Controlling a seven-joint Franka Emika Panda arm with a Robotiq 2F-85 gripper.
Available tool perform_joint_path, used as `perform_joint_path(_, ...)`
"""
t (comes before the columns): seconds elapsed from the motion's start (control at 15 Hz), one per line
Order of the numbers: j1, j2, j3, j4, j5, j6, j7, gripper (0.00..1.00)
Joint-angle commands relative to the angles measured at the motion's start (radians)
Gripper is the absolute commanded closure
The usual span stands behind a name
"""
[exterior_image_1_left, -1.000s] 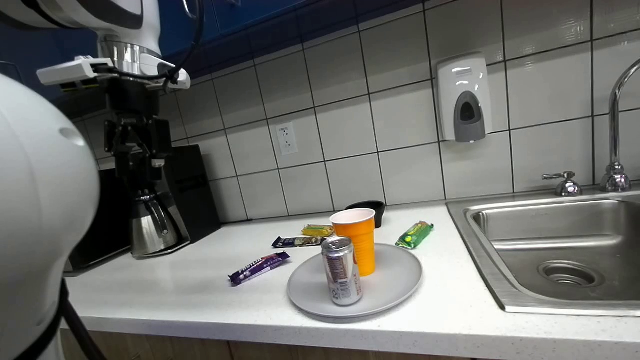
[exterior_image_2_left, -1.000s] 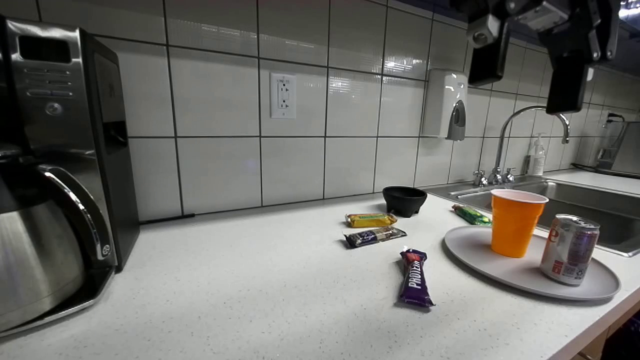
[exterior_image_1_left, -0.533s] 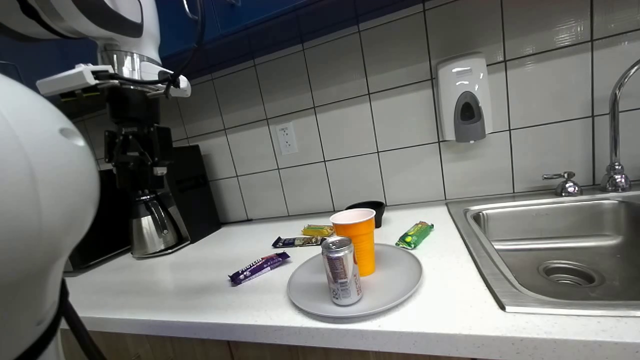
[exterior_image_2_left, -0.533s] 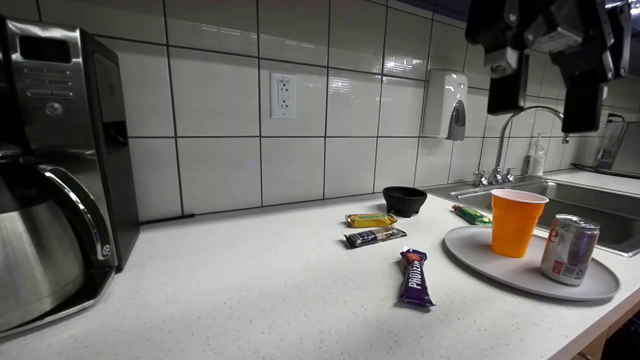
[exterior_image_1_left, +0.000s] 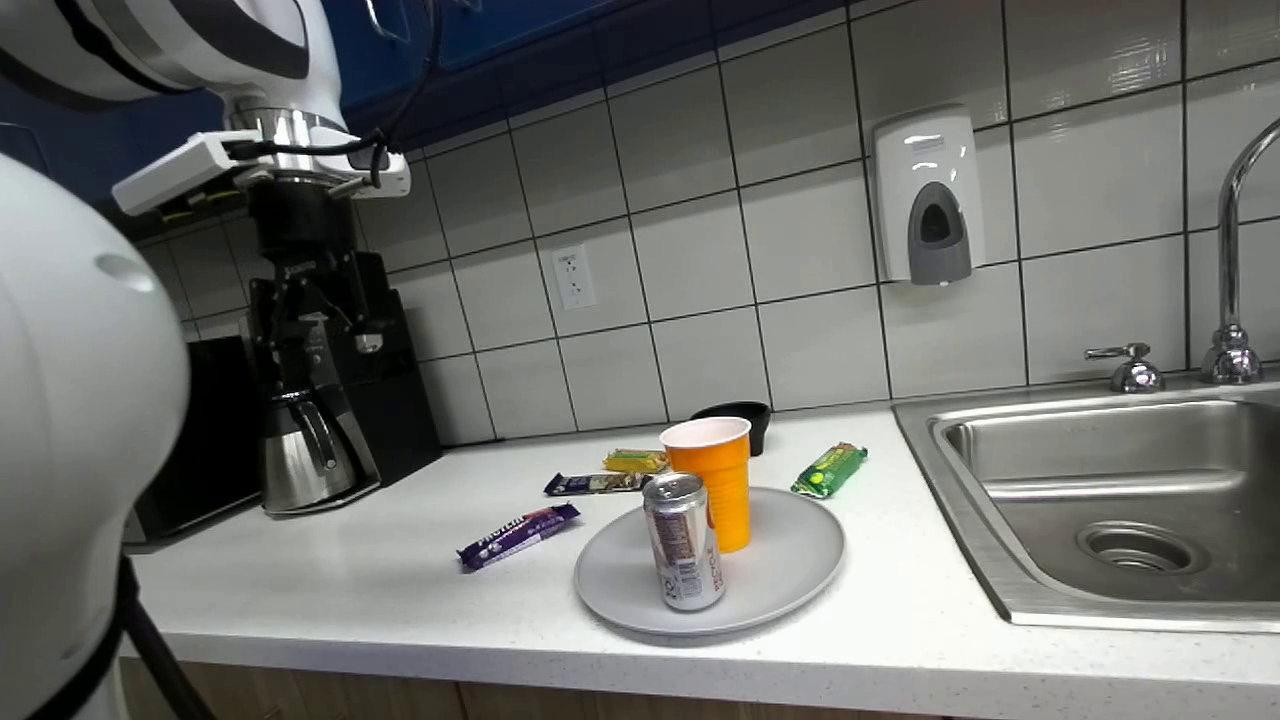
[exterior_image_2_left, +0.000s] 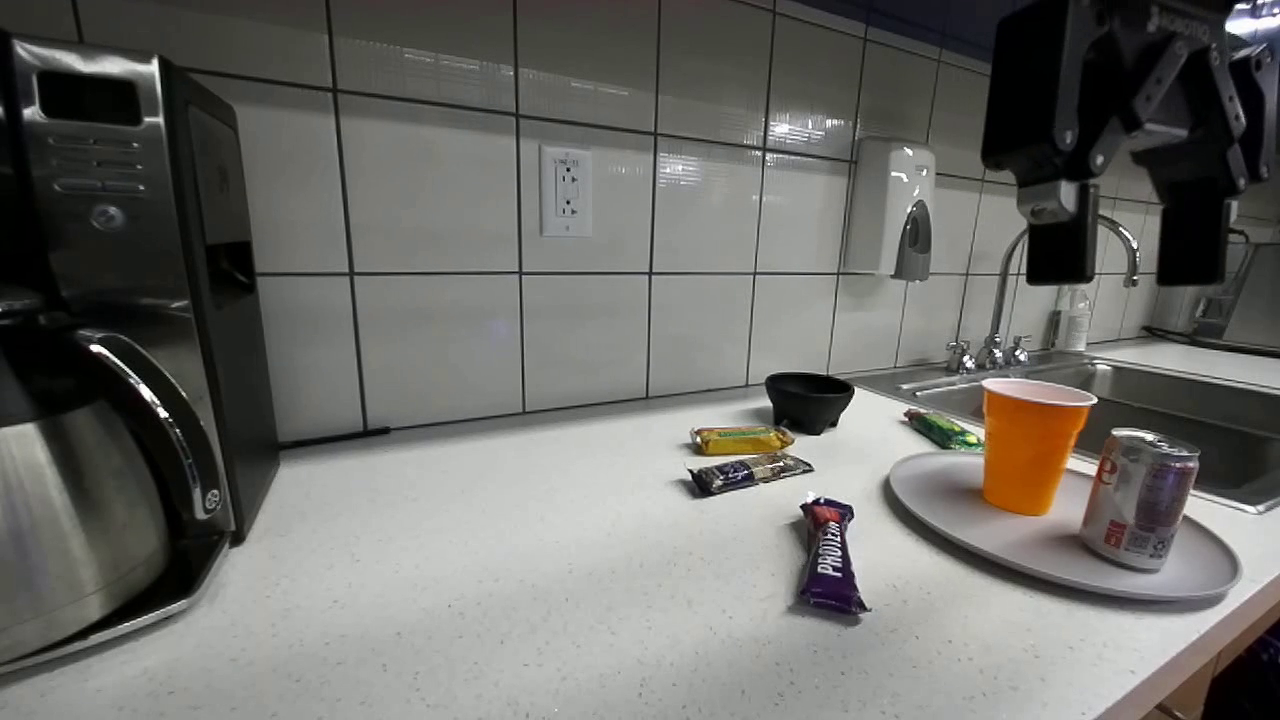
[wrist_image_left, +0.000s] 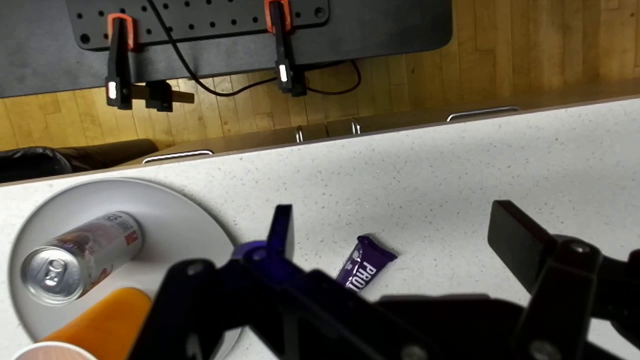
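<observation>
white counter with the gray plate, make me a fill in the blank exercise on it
The orange cup shares the gray plate with a standing ____.
The large white word on the purple wrapper reads ____.
The wrapped snack nearest the sink is mostly ____.
The hand above the counter holds ____.

Missing words: can; PROTEIN; green; nothing.

The protein bar wrapper (exterior_image_2_left: 832, 556) looks glossy, the can (exterior_image_2_left: 1140, 503) shiny metal, the plate (exterior_image_2_left: 1040, 541) smooth and matt.
</observation>
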Motion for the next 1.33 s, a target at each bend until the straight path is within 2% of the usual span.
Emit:
perform_joint_path(0.0, -0.041, -0.057, -0.018, -0.039, -0.047, -0.002, -0.02, 0.0)
perform_joint_path(0.53, -0.135, -0.158, -0.132, -0.104, -0.125, -0.006, -0.077, 0.0)
perform_joint_path(0.8, -0.184, -0.175, -0.222, -0.111, -0.168, -0.02, -0.197, 0.0)
perform_joint_path(1.13, -0.238, -0.13, -0.349, -0.093, -0.233, -0.024, -0.41, 0.0)
perform_joint_path(1.2, -0.246, -0.119, -0.364, -0.085, -0.241, -0.022, -0.432, 0.0)
perform_joint_path(1.27, -0.235, -0.113, -0.332, -0.091, -0.209, -0.003, -0.375, 0.0)
